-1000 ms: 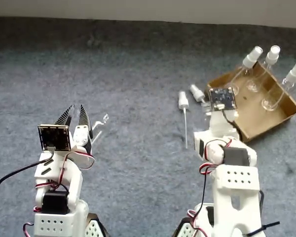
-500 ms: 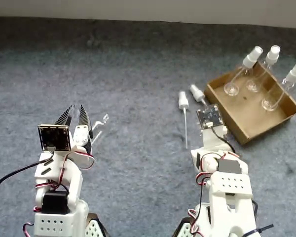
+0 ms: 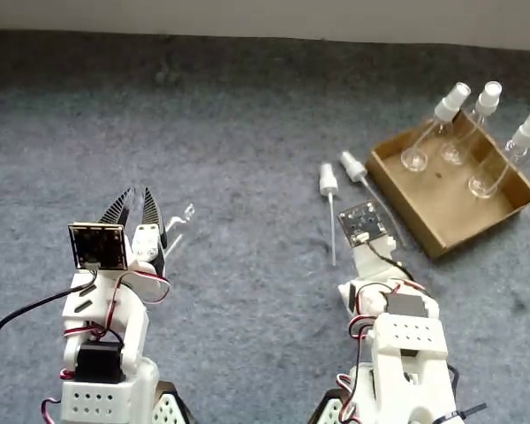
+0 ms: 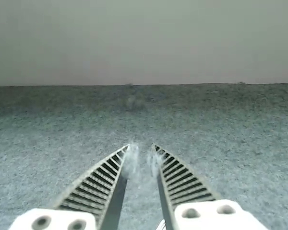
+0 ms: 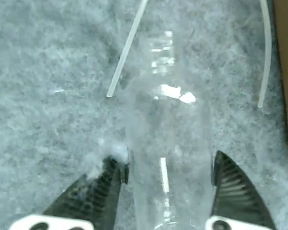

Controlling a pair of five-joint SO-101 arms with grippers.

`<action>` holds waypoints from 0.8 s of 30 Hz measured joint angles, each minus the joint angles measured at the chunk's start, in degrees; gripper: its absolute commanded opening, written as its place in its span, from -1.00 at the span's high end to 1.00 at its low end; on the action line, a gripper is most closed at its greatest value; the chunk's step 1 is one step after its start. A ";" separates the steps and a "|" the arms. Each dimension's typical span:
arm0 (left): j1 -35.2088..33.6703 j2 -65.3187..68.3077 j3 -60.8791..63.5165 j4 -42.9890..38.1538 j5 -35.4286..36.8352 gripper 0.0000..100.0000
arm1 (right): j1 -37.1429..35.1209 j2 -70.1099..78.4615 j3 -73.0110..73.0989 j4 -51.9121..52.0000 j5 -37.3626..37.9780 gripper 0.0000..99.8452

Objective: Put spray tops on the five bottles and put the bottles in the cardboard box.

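The right gripper [image 5: 169, 165] is opening around the bottle [image 5: 167, 120]. Its two fingers [image 5: 108, 184] are loosening on opposite sides of the clear body, which is filling the gap between them, and the open neck is pointing away from the wrist. Whether the bottle is resting on the carpet [image 3: 247, 106] or hanging just above it, I cannot tell. Its neck is ending near two thin tubes [image 5: 127, 48], which belong to the spray tops [image 3: 328, 181] lying loose just beside the box [image 3: 442, 208] near the carpet's right edge. Three capped bottles [image 3: 442, 132] are leaning inside the box.

As I judge it, a squeeze should be firm enough to stop the slick plastic turning, yet low on the body. That leaves the neck free for a tube to slide in straight.

The right arm is reaching forward from its base, with its wrist pitching down over the carpet. The left gripper [image 4: 141, 151] is hovering level near the near-left corner and aiming at the far edge. Its fingers are slightly spread and holding nothing, and a second bottle [image 3: 184, 215] is lying just beside it.
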 measured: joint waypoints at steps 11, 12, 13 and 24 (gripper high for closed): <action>0.00 0.00 0.00 0.00 0.00 0.92 | 0.00 -0.35 -1.23 8.44 3.25 0.37; 0.00 0.00 0.00 0.00 0.00 0.92 | 0.00 -0.44 -2.46 9.49 3.25 0.37; 0.00 0.00 0.00 0.00 0.00 0.92 | 0.00 -0.44 -3.87 10.37 3.25 0.37; 0.00 0.00 0.00 0.00 0.00 0.92 | -1.93 -0.44 -16.18 19.60 3.25 0.37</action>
